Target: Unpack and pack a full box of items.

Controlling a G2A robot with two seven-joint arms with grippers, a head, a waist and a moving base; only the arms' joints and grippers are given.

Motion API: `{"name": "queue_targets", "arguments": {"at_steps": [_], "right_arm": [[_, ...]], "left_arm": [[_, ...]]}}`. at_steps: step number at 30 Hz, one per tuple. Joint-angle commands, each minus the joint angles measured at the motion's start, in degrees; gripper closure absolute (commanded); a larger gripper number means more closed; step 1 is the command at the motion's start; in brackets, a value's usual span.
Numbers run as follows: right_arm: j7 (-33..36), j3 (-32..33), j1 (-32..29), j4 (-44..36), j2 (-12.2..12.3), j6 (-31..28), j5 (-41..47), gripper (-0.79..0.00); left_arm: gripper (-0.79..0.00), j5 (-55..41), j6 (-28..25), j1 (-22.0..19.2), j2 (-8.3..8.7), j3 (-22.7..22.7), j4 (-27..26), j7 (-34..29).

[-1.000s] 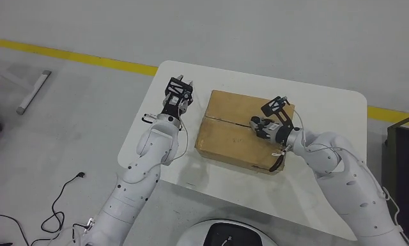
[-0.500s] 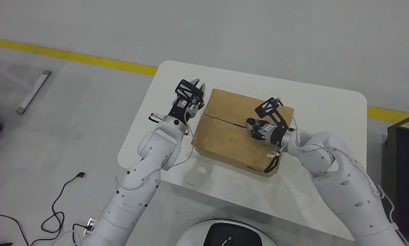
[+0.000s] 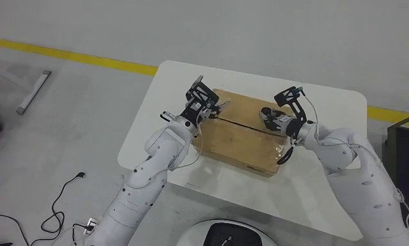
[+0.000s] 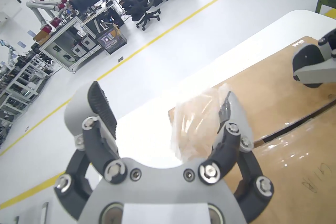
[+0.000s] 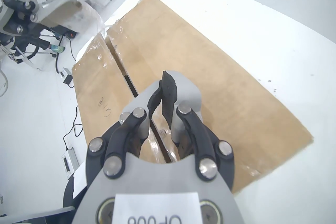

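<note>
The cardboard box (image 3: 239, 140) was seen lying flat on the white table (image 3: 319, 201), set toward the table's far side. Its long axis ran left to right, with the right end slightly nearer. The seam (image 5: 123, 70) between the two closed top flaps was aligned with that axis and faced up. The left gripper (image 4: 161, 97) was held over the box's far-left corner with its fingers spread wide and nothing clamped. A crumpled strip of clear tape (image 4: 194, 125) was stuck to one finger. The right gripper (image 5: 164, 83) was poised above the right end of the seam. Its fingers were drawn together and nothing was seen between them. The board was judged stiff, and the box, being full, probably heavy. The flaps were judged thin and bendable, and the glossy taped patches slippery. A flap edge at the seam was judged the best place to be gripped.
</note>
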Motion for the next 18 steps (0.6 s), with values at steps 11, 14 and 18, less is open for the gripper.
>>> {"name": "queue_targets", "arguments": {"at_steps": [11, 14, 18], "right_arm": [[0.15, 2.80, -3.24, 0.00, 0.59, 0.07, 0.41, 0.000], [0.43, 3.84, -3.36, 0.32, 0.78, -0.39, 0.76, 0.000], [1.19, 5.04, -3.25, -0.12, 1.00, -0.81, 1.80, -0.089]], "left_arm": [[-0.785, 1.08, -1.78, -0.69, -0.91, 3.03, -0.07, -1.01], [-0.785, 1.01, -1.88, -0.51, -1.04, 3.20, -0.40, -1.01], [-0.785, 0.52, -3.09, 0.65, -0.85, 2.21, -1.48, -1.37]]}}
